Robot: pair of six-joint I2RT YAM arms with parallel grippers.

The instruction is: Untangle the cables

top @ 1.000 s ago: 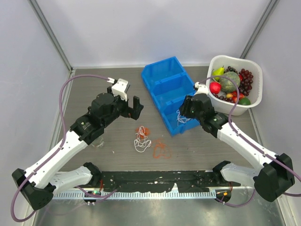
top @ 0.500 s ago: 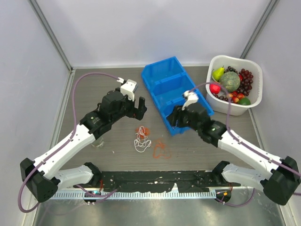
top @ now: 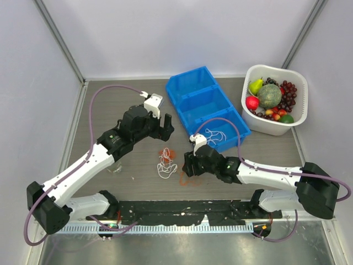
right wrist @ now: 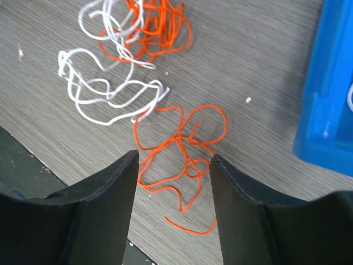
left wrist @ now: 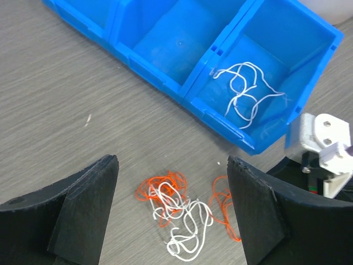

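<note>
A tangle of a white cord (top: 164,167) and an orange-red cord (top: 166,153) lies on the table mid-front. It also shows in the left wrist view (left wrist: 185,221) and the right wrist view, white (right wrist: 105,91) and orange-red (right wrist: 157,25). A separate orange-red cord (top: 191,176) lies loose to its right, seen close in the right wrist view (right wrist: 182,146). My right gripper (top: 186,167) (right wrist: 174,159) is open and empty just above it. My left gripper (top: 165,126) (left wrist: 172,162) is open and empty, above and behind the tangle. Another white cord (top: 216,136) (left wrist: 245,91) lies in the blue bin's near compartment. No pinkish cord shows.
The blue three-compartment bin (top: 194,94) (left wrist: 165,61) (right wrist: 331,110) stands at the back centre. A white basket (top: 274,129) of fruit stands at the back right. A black strip (top: 182,208) runs along the table's front edge.
My right arm swung from the blue bin's near compartment down and left to above the loose orange-red cord, leaving the white cord in the bin. My left gripper shifted slightly right.
</note>
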